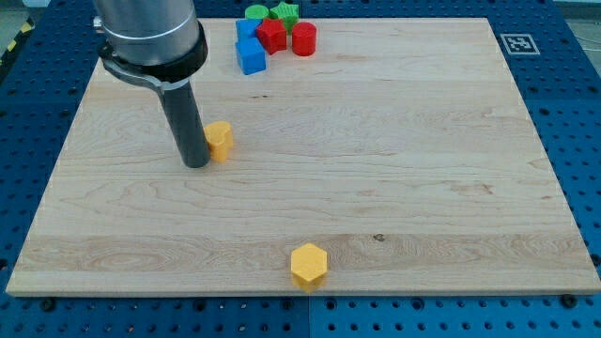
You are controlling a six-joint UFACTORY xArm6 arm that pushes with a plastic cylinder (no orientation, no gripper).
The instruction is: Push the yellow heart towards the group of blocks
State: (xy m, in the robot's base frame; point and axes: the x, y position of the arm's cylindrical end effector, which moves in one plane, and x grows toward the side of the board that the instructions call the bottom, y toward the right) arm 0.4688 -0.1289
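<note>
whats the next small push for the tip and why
Probably push my tip toward the view's upper right. It sits against the left side of the yellow heart, and the group, blue blocks, red blocks and green blocks, lies that way at the view's top.

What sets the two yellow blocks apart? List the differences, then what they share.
1. The yellow heart lies in the board's upper left part, with my tip right at its left side; the yellow hexagon sits alone near the board's bottom edge, far from my tip.
2. The heart is partly hidden by the rod; the hexagon shows whole, with flat sides.
3. The heart lies nearer the group of blocks at the view's top.

Both are yellow and apart from that group.
</note>
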